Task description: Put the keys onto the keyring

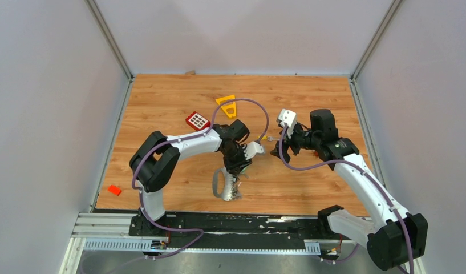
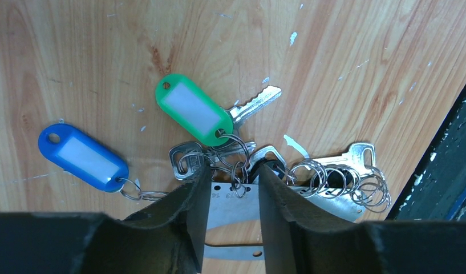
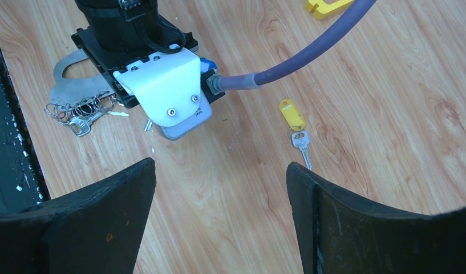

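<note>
Nearest me, at the lower middle of the overhead view, the keyring [image 1: 222, 185] lies on the wooden worktop [image 1: 162, 97], close to its near edge. A small orange block [image 1: 114, 189] sits well apart at lower left.

My left claw [image 2: 233, 171] points down onto the keyring. It is about half closed, with its fingers over one end of the ring's flat grey body. I cannot tell whether it is actually clamping the metal.

Most of the keys are bunched against the keyring at the fingertips. There is a green-tagged key [image 2: 193, 108], a blue tag [image 2: 82, 155] on a small ring, and to the right a tangle of split rings [image 2: 347, 181]. I cannot tell which of these are truly threaded on.

Further up, right of centre, my right claw [image 3: 219, 171] hangs wide and empty above bare wood. Just beyond it lies a yellow-tagged key [image 3: 299, 138], flat on the wood and apart from the rest.

Furthest away are a red tile with white squares [image 1: 197, 120] and a yellow triangular frame [image 1: 226, 105].

I judge the yellow-tagged key to be the one left to add, and I see these risks:
- It is thin and flat, so closing on it may skate it away or scrape the fingertips on the wood.
- The left arm's purple cable [image 3: 310, 51] loops over that spot and the two wrists are close, so a reach could snag or collide.
- If the left hold is loose, the keyring may swivel and shed rings.
</note>
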`<action>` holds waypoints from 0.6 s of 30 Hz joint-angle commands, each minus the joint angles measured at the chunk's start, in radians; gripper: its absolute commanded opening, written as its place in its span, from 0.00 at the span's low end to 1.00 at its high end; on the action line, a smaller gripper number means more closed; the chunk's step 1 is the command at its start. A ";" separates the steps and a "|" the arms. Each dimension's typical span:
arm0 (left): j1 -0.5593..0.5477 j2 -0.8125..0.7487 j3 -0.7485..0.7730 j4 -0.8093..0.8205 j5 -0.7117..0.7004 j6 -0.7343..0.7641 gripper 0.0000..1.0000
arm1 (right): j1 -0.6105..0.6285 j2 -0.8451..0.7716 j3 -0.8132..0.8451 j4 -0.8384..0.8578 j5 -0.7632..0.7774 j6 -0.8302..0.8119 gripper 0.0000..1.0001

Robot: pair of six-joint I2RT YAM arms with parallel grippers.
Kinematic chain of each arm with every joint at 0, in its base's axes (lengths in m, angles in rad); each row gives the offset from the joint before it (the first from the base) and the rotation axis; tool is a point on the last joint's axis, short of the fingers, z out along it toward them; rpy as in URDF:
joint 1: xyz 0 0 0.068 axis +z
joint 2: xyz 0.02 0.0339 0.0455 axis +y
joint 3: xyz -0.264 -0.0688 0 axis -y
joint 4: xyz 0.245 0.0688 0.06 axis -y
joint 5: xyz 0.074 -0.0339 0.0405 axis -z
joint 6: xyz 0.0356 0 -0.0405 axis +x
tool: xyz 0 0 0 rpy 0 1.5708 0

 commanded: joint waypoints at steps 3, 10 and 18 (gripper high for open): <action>-0.004 -0.072 -0.006 -0.011 0.016 0.023 0.27 | -0.003 0.001 0.003 0.029 -0.016 -0.015 0.85; -0.002 -0.079 -0.006 -0.037 0.025 0.043 0.00 | -0.003 0.007 0.004 0.027 -0.016 -0.015 0.85; 0.008 -0.117 -0.001 -0.078 0.096 0.087 0.00 | -0.003 0.016 0.008 0.026 -0.014 -0.016 0.85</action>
